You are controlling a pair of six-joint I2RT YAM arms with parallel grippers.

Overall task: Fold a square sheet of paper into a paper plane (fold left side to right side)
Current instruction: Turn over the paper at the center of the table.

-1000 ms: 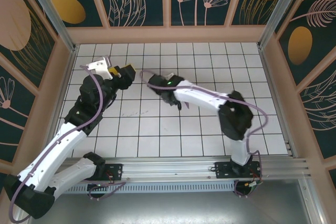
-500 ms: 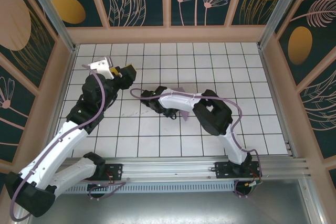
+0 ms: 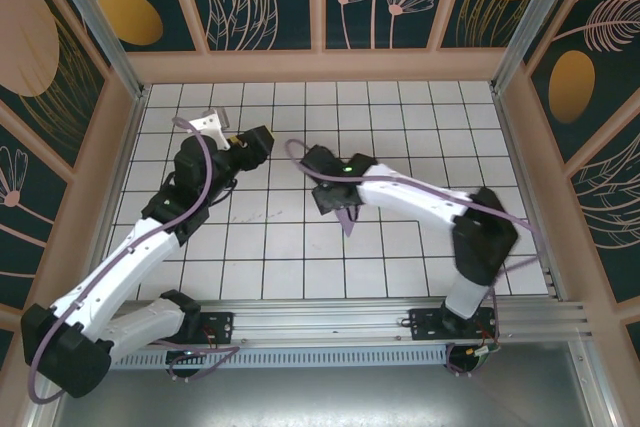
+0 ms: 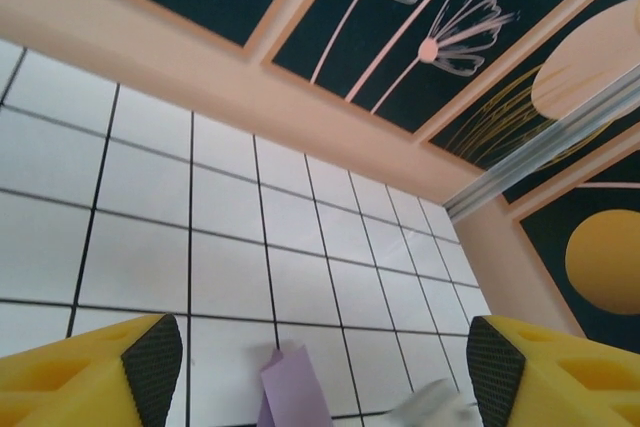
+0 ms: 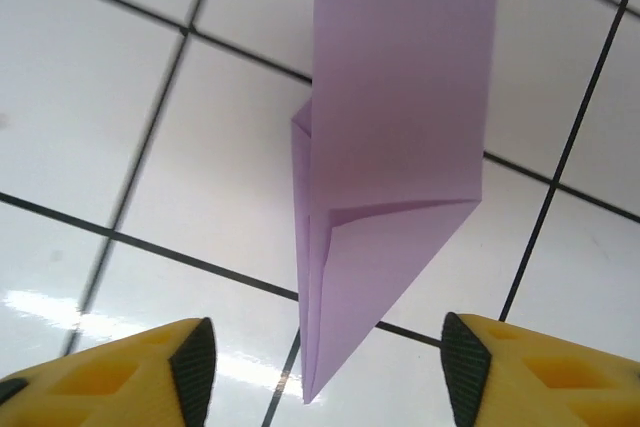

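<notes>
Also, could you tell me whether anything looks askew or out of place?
Slightly: on the paper plane, by the open right gripper, the folded layers don't quite align; a thin strip peeks out along one long edge.

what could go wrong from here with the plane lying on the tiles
1. The paper plane lies loose on the tiled table with its wide end under the open right gripper; a sideways move might drag or crumple it.
2. Its layers seem to gape a little along one edge, so the folds may spring open.
3. The open right gripper hangs close to the plane; a low sweep could knock it.
</notes>
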